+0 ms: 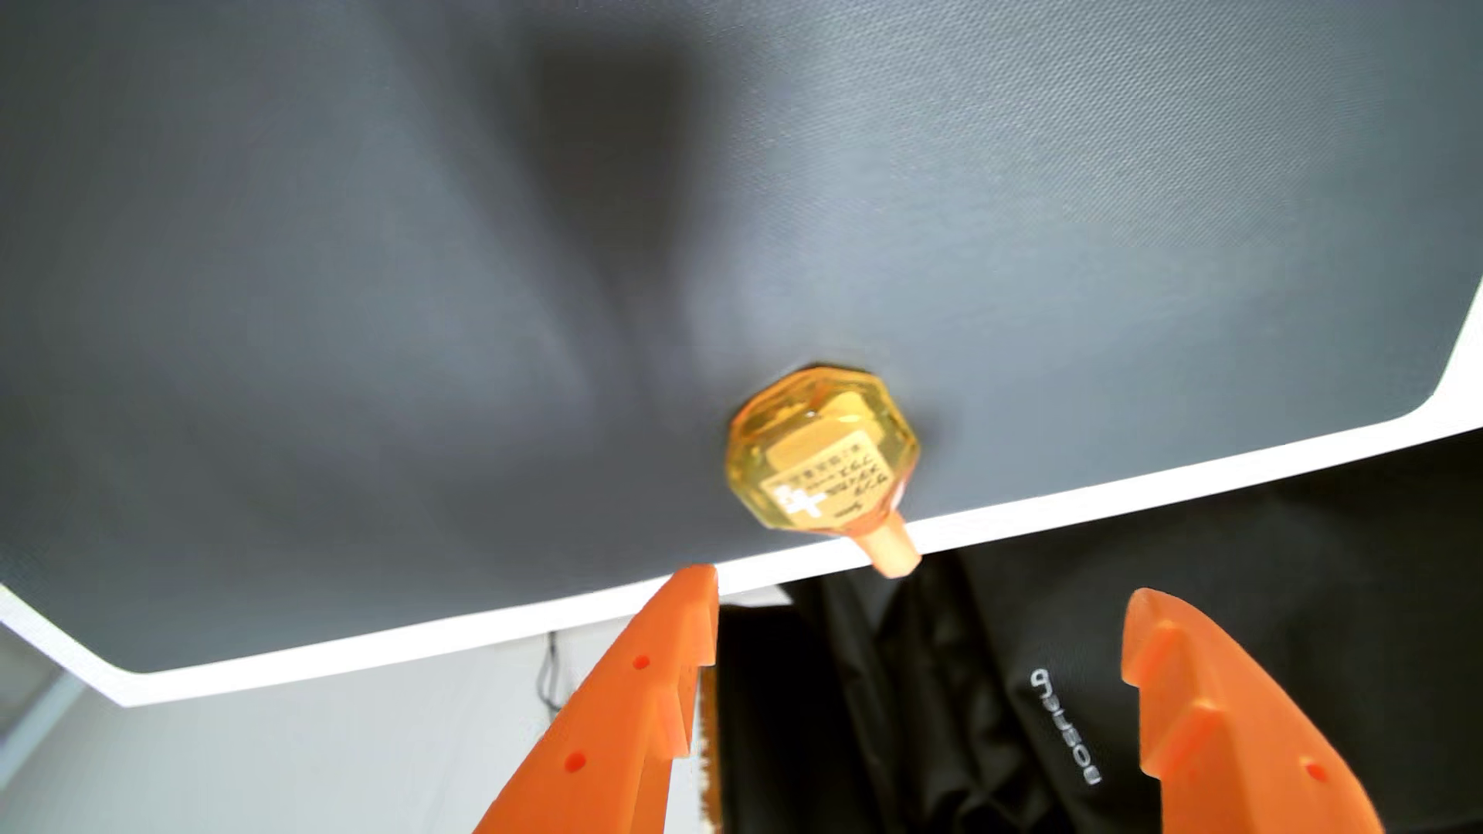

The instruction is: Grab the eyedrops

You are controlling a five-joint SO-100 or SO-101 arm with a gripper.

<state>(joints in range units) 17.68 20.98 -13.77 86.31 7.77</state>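
In the wrist view a small amber, faceted eyedrop bottle (822,453) with a pale label lies on the dark grey mat (401,321). Its orange cap (891,553) pokes over the mat's white edge. My orange gripper (923,597) comes in from the bottom of the picture and stands open. One fingertip (690,593) sits left of the cap and the other fingertip (1155,617) far to the right. Nothing is held between the fingers, and the bottle lies just beyond them, apart from both.
The white rim (1123,489) of the mat runs diagonally across the picture. Beyond it lies a black fabric bag with white lettering (1067,730) and a pale floor or wall (281,754) at the lower left.
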